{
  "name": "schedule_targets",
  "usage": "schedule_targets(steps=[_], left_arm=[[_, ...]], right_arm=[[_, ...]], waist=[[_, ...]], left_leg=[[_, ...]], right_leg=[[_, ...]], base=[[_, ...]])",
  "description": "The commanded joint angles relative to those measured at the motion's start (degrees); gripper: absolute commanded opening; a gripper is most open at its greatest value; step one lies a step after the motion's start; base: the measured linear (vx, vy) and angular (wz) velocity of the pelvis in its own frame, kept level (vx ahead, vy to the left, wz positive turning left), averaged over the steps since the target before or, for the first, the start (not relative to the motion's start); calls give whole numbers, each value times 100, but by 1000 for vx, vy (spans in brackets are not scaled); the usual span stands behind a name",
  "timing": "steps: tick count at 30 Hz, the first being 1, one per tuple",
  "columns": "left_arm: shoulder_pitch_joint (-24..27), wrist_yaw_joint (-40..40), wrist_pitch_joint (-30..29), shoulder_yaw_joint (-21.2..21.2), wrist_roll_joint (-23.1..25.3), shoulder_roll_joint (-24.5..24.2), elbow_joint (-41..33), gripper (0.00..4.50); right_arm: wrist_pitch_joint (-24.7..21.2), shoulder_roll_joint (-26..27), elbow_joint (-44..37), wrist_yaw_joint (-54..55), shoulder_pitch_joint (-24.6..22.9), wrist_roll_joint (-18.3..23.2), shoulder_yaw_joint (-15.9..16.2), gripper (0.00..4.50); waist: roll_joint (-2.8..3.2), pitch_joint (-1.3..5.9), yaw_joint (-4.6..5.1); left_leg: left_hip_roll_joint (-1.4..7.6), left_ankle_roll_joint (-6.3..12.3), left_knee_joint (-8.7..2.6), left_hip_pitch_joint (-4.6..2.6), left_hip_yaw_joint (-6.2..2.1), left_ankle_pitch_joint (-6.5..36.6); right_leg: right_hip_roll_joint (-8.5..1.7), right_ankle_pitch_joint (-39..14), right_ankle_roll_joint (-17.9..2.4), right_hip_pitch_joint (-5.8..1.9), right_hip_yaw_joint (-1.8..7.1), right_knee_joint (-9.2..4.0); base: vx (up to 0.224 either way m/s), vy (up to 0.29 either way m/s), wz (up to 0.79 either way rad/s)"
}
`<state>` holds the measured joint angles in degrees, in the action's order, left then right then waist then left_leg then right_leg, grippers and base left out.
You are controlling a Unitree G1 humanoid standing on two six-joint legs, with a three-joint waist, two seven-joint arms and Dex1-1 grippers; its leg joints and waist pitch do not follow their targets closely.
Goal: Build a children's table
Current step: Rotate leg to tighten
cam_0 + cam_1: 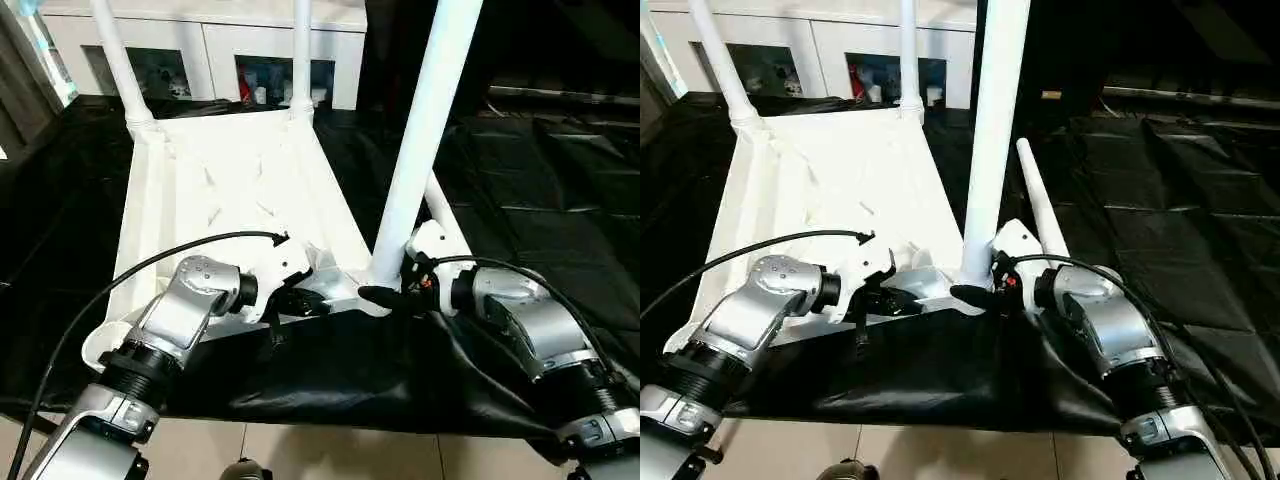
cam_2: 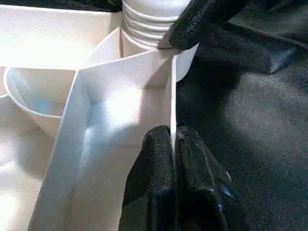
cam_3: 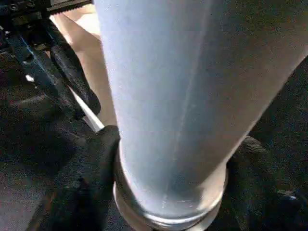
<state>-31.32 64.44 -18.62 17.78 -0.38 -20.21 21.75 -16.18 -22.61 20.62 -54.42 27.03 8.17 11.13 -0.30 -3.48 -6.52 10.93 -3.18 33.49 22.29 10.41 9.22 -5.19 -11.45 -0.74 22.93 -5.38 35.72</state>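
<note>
The children's table lies upside down on a black cloth, its white tabletop (image 1: 240,180) showing the ribbed underside. Two white legs (image 1: 120,60) (image 1: 301,50) stand in the far corner sockets. A third leg (image 1: 425,130) stands upright in the near right socket. My right gripper (image 1: 388,292) grips this leg's base, a black finger (image 3: 84,183) pressed on each side. My left gripper (image 2: 173,144) is shut on the tabletop's thin near rim (image 2: 172,96), close beside that socket. Another leg (image 1: 1038,200) lies on the cloth along the tabletop's right side.
A white cabinet with glass doors (image 1: 200,50) stands behind the table. The black cloth (image 1: 540,170) spreads wide to the right. Tiled floor (image 1: 300,455) shows at the near edge, below my forearms.
</note>
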Motion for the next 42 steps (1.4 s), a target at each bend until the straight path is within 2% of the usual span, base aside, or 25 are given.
schedule_targets(steps=[1, 4, 5, 6, 7, 8, 10, 11, 12, 13, 14, 16, 19, 20, 22, 25, 26, 27, 30, 31, 36, 38, 40, 42], left_arm=[[10, 186, 33, 72, -259, 158, -134, 0], [-110, -346, 3, -90, -149, 364, 136, 0], [-275, -947, -25, -248, -36, 586, 463, 0], [-351, -1212, -41, -317, 10, 683, 608, 0], [-429, -1484, -58, -386, 56, 782, 756, 0], [-488, -1698, -91, -449, 67, 868, 856, 0], [-714, -2512, -216, -677, 101, 1215, 1223, 0], [-808, -2837, -237, -750, 116, 1371, 1374, 0], [-870, -3046, -247, -788, 126, 1483, 1471, 0], [-935, -3251, -265, -795, 145, 1635, 1560, 0], [-968, -3333, -265, -782, 157, 1726, 1604, 0], [-1035, -3447, -227, -737, 211, 1884, 1714, 0], [-1077, -3415, -119, -659, 252, 1969, 1773, 0], [-1113, -3406, -38, -621, 272, 1980, 1846, 0], [-1096, -3298, 45, -556, 287, 1944, 1839, 0], [-1030, -3075, 117, -478, 272, 1862, 1759, 0], [-1011, -3016, 115, -463, 269, 1834, 1736, 0], [-972, -2896, 109, -433, 275, 1777, 1686, 0], [-906, -2667, 96, -378, 299, 1632, 1619, 0], [-844, -2455, 96, -358, 298, 1477, 1534, 0], [-661, -1762, 213, -311, 199, 1031, 1238, 0], [-628, -1629, 238, -305, 163, 973, 1175, 0], [-459, -1045, 214, -228, -4, 730, 802, 0], [-362, -730, 195, -155, -91, 604, 588, 0]], right_arm=[[-63, 25, -90, 148, 8, -58, -89, 282], [-15, 282, 263, 763, 86, -161, -278, 273], [-16, 582, 654, 1459, 191, -188, -498, 271], [-28, 708, 804, 1731, 229, -174, -585, 270], [-47, 835, 947, 1995, 266, -147, -670, 270], [-60, 929, 1043, 2234, 294, -158, -720, 270], [-148, 1338, 1456, 3245, 432, -156, -975, 270], [-156, 1533, 1643, 3718, 497, -157, -1078, 269], [-157, 1675, 1776, 4052, 546, -165, -1136, 269], [-128, 1864, 1918, 4324, 605, -180, -1136, 269], [-91, 1989, 1968, 4394, 640, -164, -1132, 269], [29, 2217, 2080, 4473, 726, -201, -1142, 269], [196, 2312, 2215, 4439, 838, -254, -1129, 269], [271, 2342, 2302, 4466, 902, -228, -1193, 304], [298, 2324, 2302, 4413, 927, -174, -1237, 339], [341, 2233, 2273, 4304, 947, -136, -1263, 360], [368, 2204, 2273, 4281, 959, -147, -1268, 360], [420, 2117, 2251, 4169, 971, -203, -1236, 382], [467, 1929, 2176, 3829, 985, -274, -1160, 389], [416, 1662, 1959, 3400, 933, -372, -983, 410], [81, 829, 1055, 2141, 594, -553, -382, 445], [54, 725, 936, 1982, 540, -558, -333, 445], [64, 328, 563, 1463, 360, -611, -150, 445], [90, 185, 451, 1258, 298, -614, -87, 445]], waist=[[-64, 365, 4], [-57, 357, 26], [-64, 358, 18], [-68, 348, 45], [-76, 341, 66], [-79, 345, 65], [-64, 336, 81], [-64, 357, 81], [-69, 358, 81], [-42, 377, 82], [-47, 388, 82], [-60, 407, 72], [-58, 406, 48], [-54, 397, 51], [-43, 377, 55], [-43, 368, 68], [-43, 369, 71], [-44, 372, 84], [-46, 377, 96], [-53, 375, 103], [-54, 372, 70], [-47, 366, 72], [-39, 351, 61], [-46, 361, 62]], left_leg=[[257, 307, -369, -104, -80, 987], [252, 269, -374, -103, -75, 1032], [247, 208, -378, -116, -85, 1108], [244, 178, -384, -105, -81, 1135], [226, 24, -393, -132, -99, 1375], [228, 18, -396, -127, -97, 1366], [226, 24, -394, -127, -84, 1310], [222, 3, -396, -137, -90, 1261], [219, 2, -394, -135, -86, 1218], [229, -5, -398, -135, -95, 1140], [228, 25, -393, -128, -95, 1067], [208, 199, -368, -104, -71, 772], [204, 351, -361, -100, -64, 626], [200, 380, -366, -101, -62, 678], [220, 323, -386, -124, -66, 917], [231, 250, -412, -121, -80, 1098], [231, 240, -412, -120, -79, 1089], [227, 236, -409, -113, -79, 1044], [222, 294, -394, -98, -74, 956], [215, 358, -385, -86, -68, 892], [235, 491, -370, -97, -69, 842], [238, 471, -378, -108, -67, 889], [252, 387, -396, -115, -74, 1072], [269, 370, -396, -118, -68, 1055]], right_leg=[[-393, -798, -1200, -291, 337, -438], [-387, -847, -1213, -271, 339, -444], [-403, -1009, -1187, -280, 332, -463], [-401, -1070, -1187, -269, 337, -464], [-429, -1626, -1080, -276, 327, -522], [-429, -1674, -1032, -285, 329, -534], [-410, -1558, -1006, -254, 349, -533], [-410, -1490, -1019, -257, 344, -527], [-409, -1443, -1014, -260, 343, -527], [-401, -1203, -1044, -268, 338, -498], [-401, -1031, -1059, -280, 336, -479], [-391, -420, -1140, -305, 338, -432], [-392, -192, -1184, -327, 327, -422], [-394, -280, -1185, -322, 325, -441], [-402, -671, -1136, -313, 324, -484], [-407, -920, -1056, -311, 326, -506], [-406, -911, -1049, -312, 326, -505], [-400, -830, -1064, -311, 328, -492], [-401, -633, -1119, -323, 327, -475], [-390, -523, -1149, -339, 320, -464], [-392, -467, -1148, -344, 321, -463], [-387, -554, -1184, -322, 320, -472], [-400, -851, -1150, -316, 322, -499], [-403, -764, -1185, -312, 337, -475]], base=[[0, 0, 0], [0, 0, 0], [0, 0, 0], [0, 0, 0], [0, 0, 0], [0, 0, 0], [0, 0, 0], [0, 0, 0], [0, 0, 0], [0, 0, 0], [0, 0, 0], [0, 0, 0], [0, 0, 0], [0, 0, 0], [0, 0, 0], [0, 0, 0], [0, 0, 0], [0, 0, 0], [0, 0, 0], [0, 0, 0], [0, 0, 0], [0, 0, 0], [0, 0, 0], [0, 0, 0]])
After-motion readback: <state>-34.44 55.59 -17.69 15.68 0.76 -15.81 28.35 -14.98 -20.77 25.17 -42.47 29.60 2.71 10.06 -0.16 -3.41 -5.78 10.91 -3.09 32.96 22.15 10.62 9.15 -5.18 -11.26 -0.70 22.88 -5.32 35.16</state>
